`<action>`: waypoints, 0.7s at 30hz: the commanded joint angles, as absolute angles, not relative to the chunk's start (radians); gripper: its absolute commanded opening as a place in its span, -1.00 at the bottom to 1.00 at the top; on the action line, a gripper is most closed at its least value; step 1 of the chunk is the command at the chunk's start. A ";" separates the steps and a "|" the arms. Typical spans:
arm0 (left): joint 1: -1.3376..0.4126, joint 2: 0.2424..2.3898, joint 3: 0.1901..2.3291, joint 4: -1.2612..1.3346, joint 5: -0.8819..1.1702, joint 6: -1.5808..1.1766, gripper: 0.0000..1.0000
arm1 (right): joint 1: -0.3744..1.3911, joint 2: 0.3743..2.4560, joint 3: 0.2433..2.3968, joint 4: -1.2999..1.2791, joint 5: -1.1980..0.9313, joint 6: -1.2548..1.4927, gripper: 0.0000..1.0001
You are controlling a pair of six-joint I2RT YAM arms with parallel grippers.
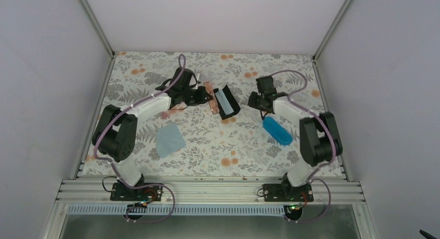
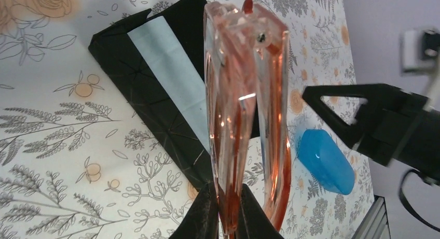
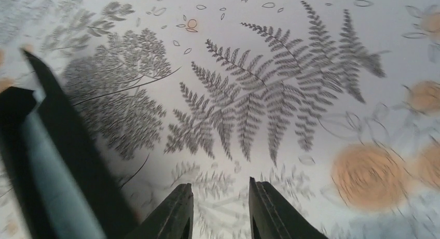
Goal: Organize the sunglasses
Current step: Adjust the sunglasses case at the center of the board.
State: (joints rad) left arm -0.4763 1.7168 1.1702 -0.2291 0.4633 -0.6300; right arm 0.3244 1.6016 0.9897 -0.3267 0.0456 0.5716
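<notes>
The sunglasses [image 2: 244, 109], pink-red and translucent with their arms folded, stand on end in my left gripper [image 2: 228, 218], which is shut on their middle. In the top view the sunglasses [image 1: 209, 89] hang just left of an open black case [image 1: 228, 110] with a pale blue lining, at my left gripper [image 1: 203, 98]. My right gripper [image 1: 251, 101] hovers right of that case, over the patterned table. In the right wrist view the right gripper [image 3: 220, 200] is open with nothing between its fingers, and the black case [image 3: 78, 161] lies at the left.
A glossy blue oval case [image 1: 276, 131] lies beside the right arm, also in the left wrist view as the blue case [image 2: 326, 161]. A light blue cloth [image 1: 170, 139] lies near the left arm. White walls enclose the floral table [image 1: 218, 145].
</notes>
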 commanded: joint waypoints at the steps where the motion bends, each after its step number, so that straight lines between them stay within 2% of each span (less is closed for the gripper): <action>1: -0.480 1.768 1.238 -0.237 0.505 -0.661 -0.94 | 0.321 1.758 1.105 -0.310 0.004 0.492 -0.40; 9: -0.485 1.814 1.287 -0.275 0.505 -0.660 -0.89 | 0.326 1.841 1.088 -0.242 -0.193 0.458 -0.37; 21: -0.486 1.881 1.364 -0.348 0.522 -0.639 -0.88 | 0.355 1.840 1.004 -0.191 -0.283 0.459 -0.38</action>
State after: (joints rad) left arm -0.4808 1.8519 1.3128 -0.3218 0.4927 -0.6472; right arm 0.3466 1.8351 1.0340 -0.2295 -0.2272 0.4736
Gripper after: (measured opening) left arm 0.065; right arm 0.312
